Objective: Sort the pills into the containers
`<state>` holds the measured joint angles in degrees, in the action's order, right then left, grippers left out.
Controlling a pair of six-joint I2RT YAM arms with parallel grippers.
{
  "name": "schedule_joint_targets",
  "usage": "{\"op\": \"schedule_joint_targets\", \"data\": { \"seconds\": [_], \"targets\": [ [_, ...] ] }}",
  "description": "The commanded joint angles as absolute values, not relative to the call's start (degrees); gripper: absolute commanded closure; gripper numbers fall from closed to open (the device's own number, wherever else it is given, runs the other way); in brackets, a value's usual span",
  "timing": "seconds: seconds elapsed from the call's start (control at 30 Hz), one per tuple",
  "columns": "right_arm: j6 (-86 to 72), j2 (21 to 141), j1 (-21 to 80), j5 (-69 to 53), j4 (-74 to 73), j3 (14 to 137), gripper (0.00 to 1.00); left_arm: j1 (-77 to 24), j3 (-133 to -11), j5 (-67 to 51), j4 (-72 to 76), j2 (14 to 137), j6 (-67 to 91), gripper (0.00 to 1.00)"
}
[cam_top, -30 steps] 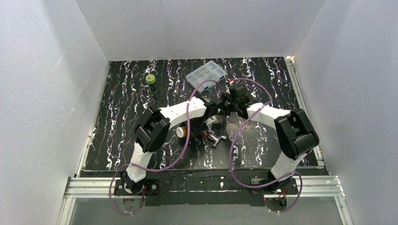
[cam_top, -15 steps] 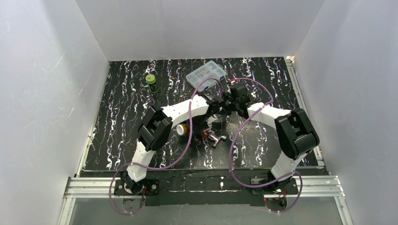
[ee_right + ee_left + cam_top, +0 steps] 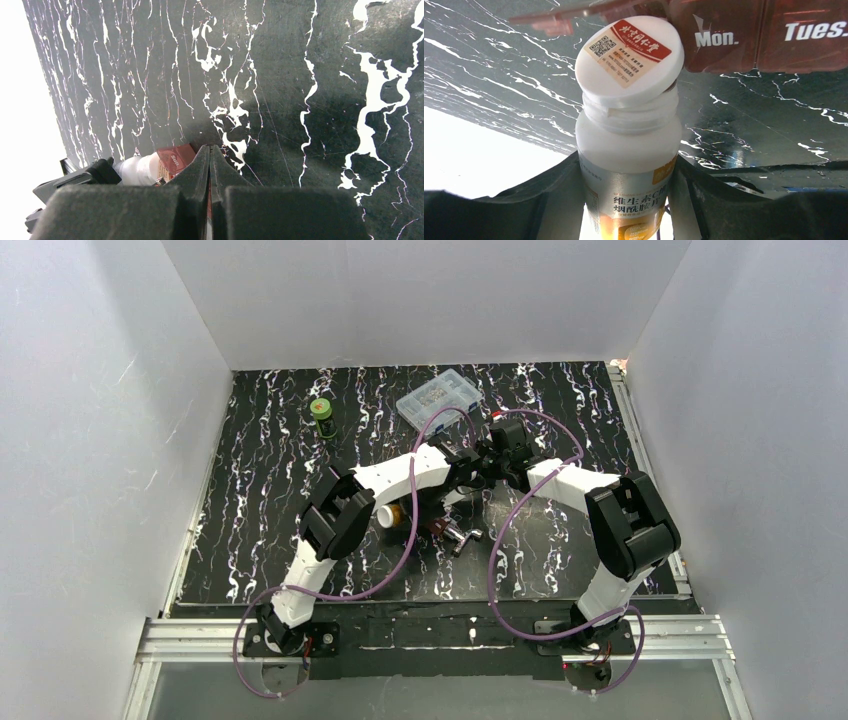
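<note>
Closest in, the left gripper [image 3: 626,172] is clamped around the body of a white pill bottle [image 3: 626,140], jaws set about as wide as the bottle, with its mouth aimed forward. The hinged cap [image 3: 629,55] stands up, tilted across the opening, so it probably blocks part of the mouth; pills tipped now could strike it and scatter instead of dropping cleanly. Just past the cap sits the pill case [image 3: 744,35], dark red, with "Mon." and "Tues." facing the camera and one thin lid flap [image 3: 554,22] lifted to the left. The bottle mouth looks to sit below the case's edge and not above an open cell, so pouring from here would likely spill onto the table [image 3: 499,75], where small pills would be hard to spot on the marbled black surface. The right gripper [image 3: 210,150] has its jaws pressed almost together beside the "Sun" end of the case. A sliver of red shows between them, so it seems to pinch a thin edge. That hold is slight, and a nudge from the bottle could twist the case or pull it free. The two wrists are crowded together, so a collision is possible. Farther back lie a clear compartment box [image 3: 438,397] and a green jar [image 3: 321,412], well apart.
</note>
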<state>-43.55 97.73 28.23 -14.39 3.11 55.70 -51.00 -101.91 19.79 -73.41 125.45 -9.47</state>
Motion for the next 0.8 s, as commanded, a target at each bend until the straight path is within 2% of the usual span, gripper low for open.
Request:
{"op": "schedule_joint_targets", "data": {
  "seconds": [0.0, 0.3, 0.77],
  "targets": [
    [-42.93, 95.75, 30.93, -21.19, 7.38, 57.56, 0.97, -53.33, -103.86, 21.59, -71.39, 127.56, -13.62, 1.0],
    [-43.09, 95.5, 30.92, -21.11, 7.65, 57.25, 0.97, -54.47, -106.49, 22.15, -72.33, 130.01, -13.7, 1.0],
    [-42.81, 95.06, 30.93, -20.76, 7.47, 57.22, 0.97, -56.27, -107.82, 24.57, -72.9, 126.97, -13.68, 1.0]
  ]
}}
